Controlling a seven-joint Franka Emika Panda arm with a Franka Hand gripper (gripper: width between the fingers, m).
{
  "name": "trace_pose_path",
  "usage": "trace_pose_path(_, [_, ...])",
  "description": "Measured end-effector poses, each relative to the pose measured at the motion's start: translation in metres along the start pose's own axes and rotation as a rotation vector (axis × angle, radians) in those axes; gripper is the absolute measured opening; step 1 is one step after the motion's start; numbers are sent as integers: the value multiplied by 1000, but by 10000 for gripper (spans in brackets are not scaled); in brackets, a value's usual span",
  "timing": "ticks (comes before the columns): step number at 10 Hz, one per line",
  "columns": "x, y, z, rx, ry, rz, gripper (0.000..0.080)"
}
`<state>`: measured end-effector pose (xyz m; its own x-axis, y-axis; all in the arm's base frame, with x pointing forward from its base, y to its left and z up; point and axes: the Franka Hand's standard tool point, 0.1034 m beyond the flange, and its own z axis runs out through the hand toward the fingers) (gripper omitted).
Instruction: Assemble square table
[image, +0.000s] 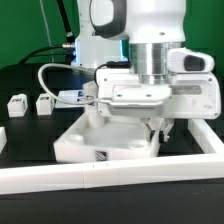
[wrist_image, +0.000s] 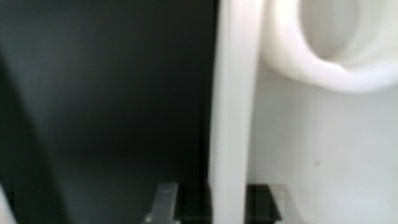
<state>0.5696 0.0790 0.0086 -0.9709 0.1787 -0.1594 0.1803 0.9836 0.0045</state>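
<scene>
The square table's white slab (image: 95, 140) lies tilted in the middle of the black table, with a black-and-white tag (image: 100, 157) on its near edge. My gripper (image: 160, 127) reaches down at the slab's edge on the exterior view's right. In the wrist view the slab's raised rim (wrist_image: 228, 100) runs straight between my two dark fingertips (wrist_image: 166, 203), and my gripper (wrist_image: 215, 203) is shut on it. A round corner socket (wrist_image: 329, 50) shows on the slab's inner face. Two small white legs (image: 17, 104) (image: 44, 103) stand apart on the exterior view's left.
A long white border wall (image: 110, 181) runs along the front of the table, with another piece (image: 3, 135) at the exterior view's left edge. A white cable (image: 60, 72) loops out from my gripper. The arm's body hides the back of the scene.
</scene>
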Motion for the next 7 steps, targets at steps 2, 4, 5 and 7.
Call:
trace_pose_path(2, [-4,10,2,-15,12,-153,56])
trace_pose_path(4, [-5,6,2,-6,4,-210,53])
trace_pose_path(5, [-5,6,2,-6,4,-198,53])
trace_pose_path(7, [-1,22,2,-2,15,-142,53])
